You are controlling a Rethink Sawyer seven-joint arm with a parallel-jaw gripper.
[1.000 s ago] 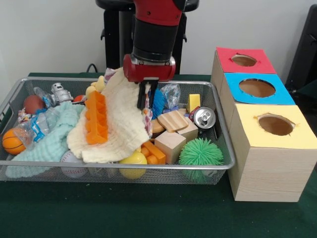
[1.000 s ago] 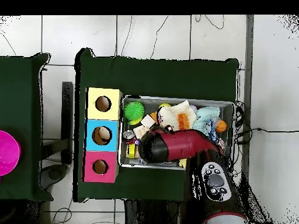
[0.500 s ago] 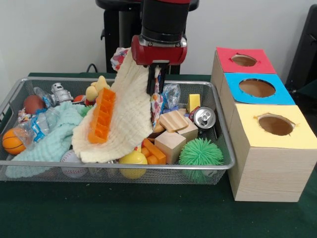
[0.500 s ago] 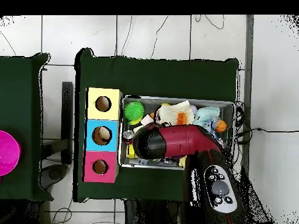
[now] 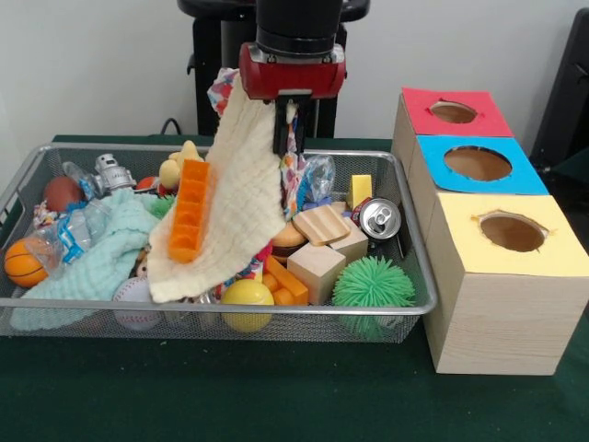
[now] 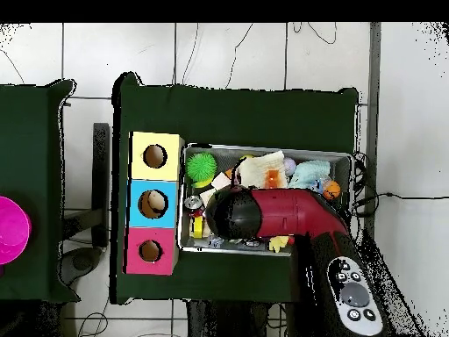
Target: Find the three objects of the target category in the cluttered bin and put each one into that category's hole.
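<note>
Below your end effector (image 5: 287,138) hangs the cream cloth (image 5: 235,207), pinched at its top, long axis vertical; coloured boxes (image 5: 479,164) stand to your left.

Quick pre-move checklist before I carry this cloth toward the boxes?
1. Gripper shut on cloth: ok.
2. Cloth clear of bin: not ok, its lower edge hangs among the toys.
3. Orange block off the cloth: not ok, it lies against the hanging cloth.
4. Three box holes, for example the yellow one, unobstructed: ok.
5. Which hole suits cloth: cannot tell.
</note>
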